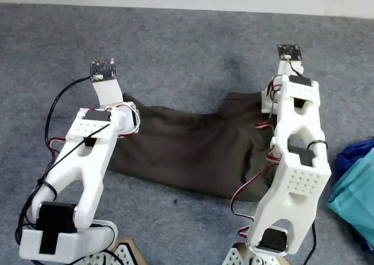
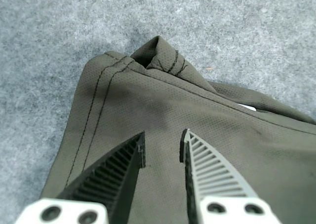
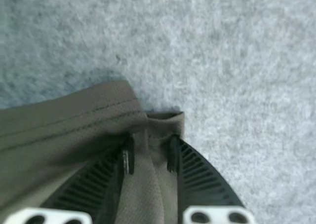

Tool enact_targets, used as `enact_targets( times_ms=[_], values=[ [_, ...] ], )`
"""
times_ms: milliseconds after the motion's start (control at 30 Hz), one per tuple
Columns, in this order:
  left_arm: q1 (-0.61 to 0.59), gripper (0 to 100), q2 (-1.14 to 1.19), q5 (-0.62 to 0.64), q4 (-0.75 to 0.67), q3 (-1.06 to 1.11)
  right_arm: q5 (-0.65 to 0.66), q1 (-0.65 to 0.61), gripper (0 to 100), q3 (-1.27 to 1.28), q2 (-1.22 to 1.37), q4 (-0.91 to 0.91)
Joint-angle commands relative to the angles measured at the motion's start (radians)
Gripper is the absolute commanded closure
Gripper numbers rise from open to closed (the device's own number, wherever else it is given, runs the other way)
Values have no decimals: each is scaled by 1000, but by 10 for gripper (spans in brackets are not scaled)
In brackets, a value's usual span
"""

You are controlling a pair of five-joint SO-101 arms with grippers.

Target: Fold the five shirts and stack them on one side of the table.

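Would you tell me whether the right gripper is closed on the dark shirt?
Not shut: the right gripper is part open around a raised fold of the dark shirt.

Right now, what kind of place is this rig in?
Likely a robotics lab bench: a grey felt-covered table, left arm and right arm with exposed wiring, an olive shirt spread between them, blue and teal cloth piled at the edge.

Felt (image 1: 175,49) beyond the shirt (image 1: 187,151) offers room; blue cloths (image 1: 357,186) crowd 1 side.

Shirt (image 1: 187,151) on table (image 1: 175,43), centre, between the two arms. Left gripper (image 2: 163,147) over its left end, right gripper (image 3: 149,152) part open at its right corner. Heap of cloth (image 1: 356,177) at the right edge, apart.
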Motion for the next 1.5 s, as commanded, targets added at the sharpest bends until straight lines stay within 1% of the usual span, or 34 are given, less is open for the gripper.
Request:
enact_targets(
  times_ms=[0,100,133,267,600,733,833,967,1033,1467],
  values=[
    [13,860,10,-35,-20,-5,9,-22,896,-38,10,-4],
    [13,860,54,-35,-49,-13,9,-16,981,-71,8,5],
    [13,861,64,-35,-63,-13,9,-15,995,-90,8,18],
    [12,861,77,-35,-78,-13,9,10,991,-142,10,53],
    [16,861,79,-40,-81,-13,17,116,991,-194,10,54],
    [16,861,81,-40,-83,-13,17,122,991,-188,10,54],
    [16,861,82,-40,-83,-13,21,119,964,-188,13,54],
    [18,861,82,-40,-83,-13,44,105,814,-191,15,54],
    [18,861,84,-40,-83,-13,44,91,772,-194,15,51],
    [15,861,82,-40,-83,-13,38,-2,771,-237,18,47]
  ],
)
